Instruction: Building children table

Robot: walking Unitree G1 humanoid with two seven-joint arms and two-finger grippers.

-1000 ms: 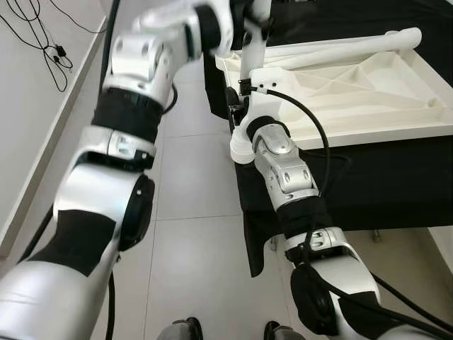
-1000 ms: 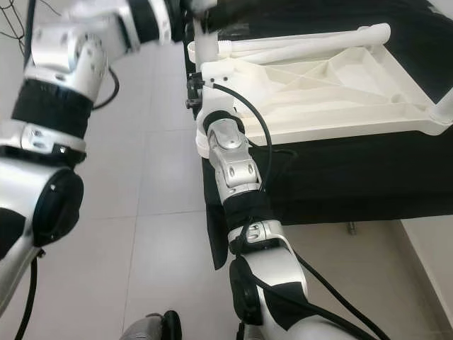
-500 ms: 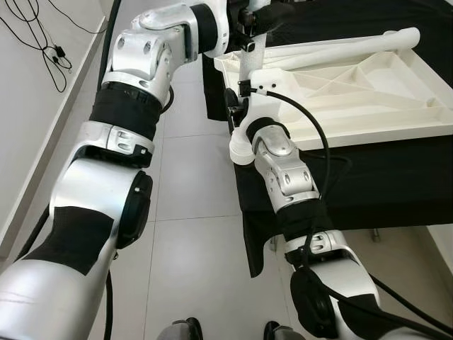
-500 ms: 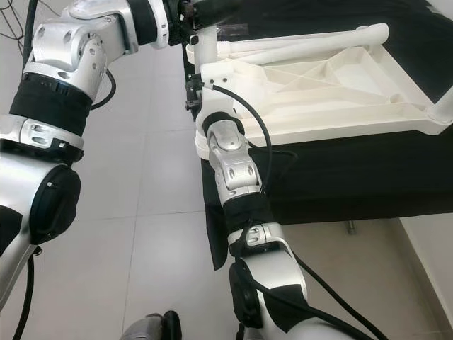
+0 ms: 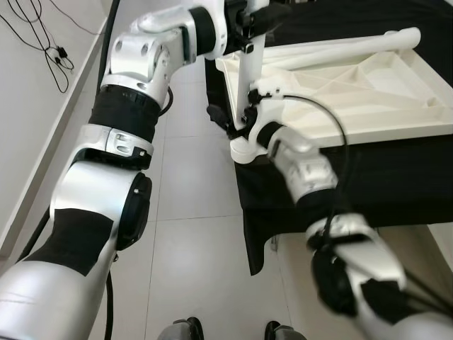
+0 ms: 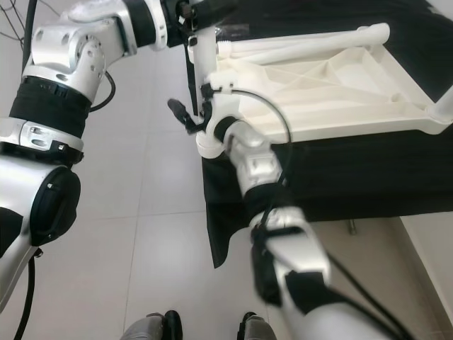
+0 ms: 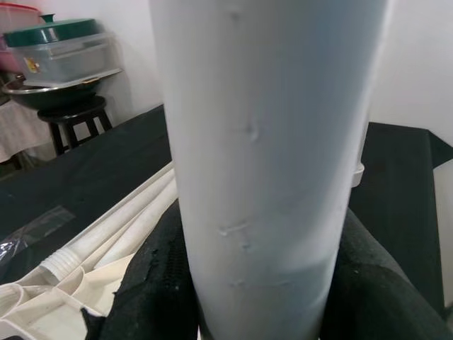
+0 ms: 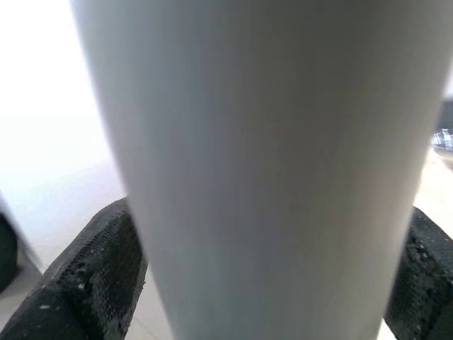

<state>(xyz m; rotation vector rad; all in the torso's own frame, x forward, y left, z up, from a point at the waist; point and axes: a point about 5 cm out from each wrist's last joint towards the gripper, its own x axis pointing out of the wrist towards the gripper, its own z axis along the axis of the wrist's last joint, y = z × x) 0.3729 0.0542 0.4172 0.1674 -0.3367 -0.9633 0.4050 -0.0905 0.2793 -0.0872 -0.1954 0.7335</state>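
Observation:
A white plastic table top lies upside down on a black-draped surface. One white table leg stands upright in its near-left corner socket. My left gripper is shut on the upper part of this leg; its pads press both sides. Lower down, my right gripper is open around the same leg, one black finger showing on the leg's left side, and the leg sits between its pads. Another loose leg lies along the top's far edge.
The black cloth hangs down in front of me. Grey floor tiles lie to the left, with a wall and cables beyond. A further upright leg stands at the right corner. A stool with containers stands behind.
My right forearm has swung out to the right and twisted at the leg, so one finger now juts out left of it. The left arm settled at the leg's top.

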